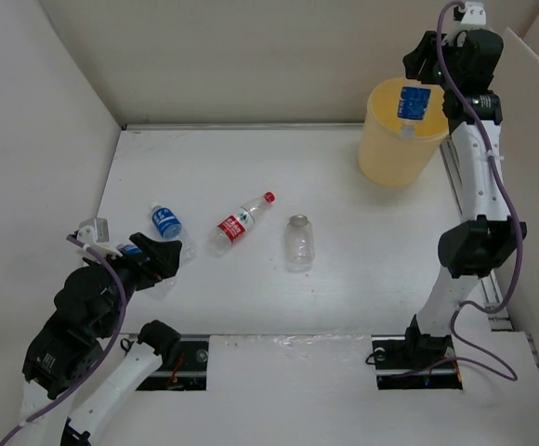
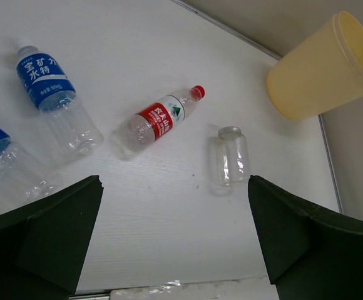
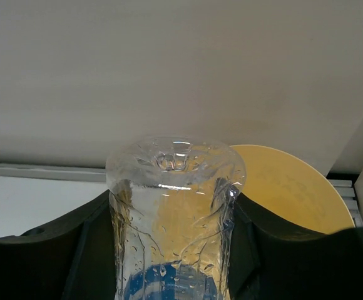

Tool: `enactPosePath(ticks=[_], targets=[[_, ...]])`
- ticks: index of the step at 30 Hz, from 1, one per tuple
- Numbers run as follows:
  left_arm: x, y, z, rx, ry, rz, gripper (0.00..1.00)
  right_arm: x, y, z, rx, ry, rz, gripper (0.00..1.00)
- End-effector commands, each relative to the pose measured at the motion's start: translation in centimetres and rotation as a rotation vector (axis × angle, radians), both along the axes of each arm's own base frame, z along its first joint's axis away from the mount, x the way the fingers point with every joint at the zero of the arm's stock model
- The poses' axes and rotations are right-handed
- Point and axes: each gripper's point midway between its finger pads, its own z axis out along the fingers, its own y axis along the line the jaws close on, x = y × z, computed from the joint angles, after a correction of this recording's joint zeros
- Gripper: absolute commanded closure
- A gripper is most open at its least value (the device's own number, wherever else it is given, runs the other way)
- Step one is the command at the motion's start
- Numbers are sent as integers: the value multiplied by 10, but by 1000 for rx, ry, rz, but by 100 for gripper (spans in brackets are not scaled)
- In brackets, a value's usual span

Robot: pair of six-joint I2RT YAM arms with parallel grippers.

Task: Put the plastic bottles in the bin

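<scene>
My right gripper (image 1: pixel 425 82) is shut on a blue-labelled plastic bottle (image 1: pixel 415 104) and holds it over the mouth of the pale yellow bin (image 1: pixel 386 153) at the far right. In the right wrist view the bottle (image 3: pixel 169 181) sits base-out between the fingers (image 3: pixel 256 244), with the bin (image 3: pixel 297 187) beyond it. My left gripper (image 1: pixel 164 255) is open and empty at the near left. Next to it lie a blue-labelled bottle (image 1: pixel 165 221), a second one (image 1: pixel 132 249) partly under the gripper, a red-capped, red-labelled bottle (image 1: pixel 242 221) and a short unlabelled bottle (image 1: pixel 297 242).
White walls enclose the table at the back, left and right. The bin stands near the back right corner beside the right arm (image 1: pixel 479 186). The left wrist view shows the same bottles lying on their sides and the bin (image 2: pixel 319 72) far right.
</scene>
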Motion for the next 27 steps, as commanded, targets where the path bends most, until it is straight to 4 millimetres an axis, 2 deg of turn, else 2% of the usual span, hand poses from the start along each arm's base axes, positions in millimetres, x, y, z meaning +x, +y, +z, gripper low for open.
enactPosePath(ticks=[1,2,4,8,9,10,11,13,15,17,18,20,21,22,23,26,27], targets=[[4,-4,3,-8,-17,-11,0,25,-21,15,61,-105,-57,100],[3,-6,2,-11,-16,-23,0,31,-20,11,94,-110,-56,100],[4,-9,1,-14,-14,-36,0,37,-37,17,128,-165,-107,100],[6,-12,-4,1,2,-49,0,49,-42,29,162,-248,-100,100],[8,-14,-6,8,14,-49,0,56,-48,24,172,-242,-108,100],[10,-15,-8,14,24,-49,0,57,-48,25,172,-248,-108,100],[10,-15,-8,14,24,-49,0,55,-49,39,171,-282,-114,100],[13,-18,-12,32,47,-61,0,63,-57,32,193,-286,-123,100],[16,-20,-12,34,51,-62,0,64,-64,38,219,-306,-107,100],[18,-23,-15,48,64,-73,0,71,-64,29,300,-291,-55,100],[20,-24,-17,54,74,-73,0,70,-52,35,318,-318,42,100],[22,-25,-19,60,85,-73,0,73,-43,31,424,-307,136,100],[22,-25,-19,57,87,-73,0,68,-37,45,417,-370,183,100],[23,-26,-20,62,96,-73,0,69,-40,38,422,-370,166,100],[25,-24,-19,65,87,-65,0,59,-45,54,383,-415,127,100],[22,-25,-17,57,77,-74,0,54,-69,68,277,-470,-41,100],[22,-25,-17,57,77,-74,0,61,-73,63,204,-463,-59,100]])
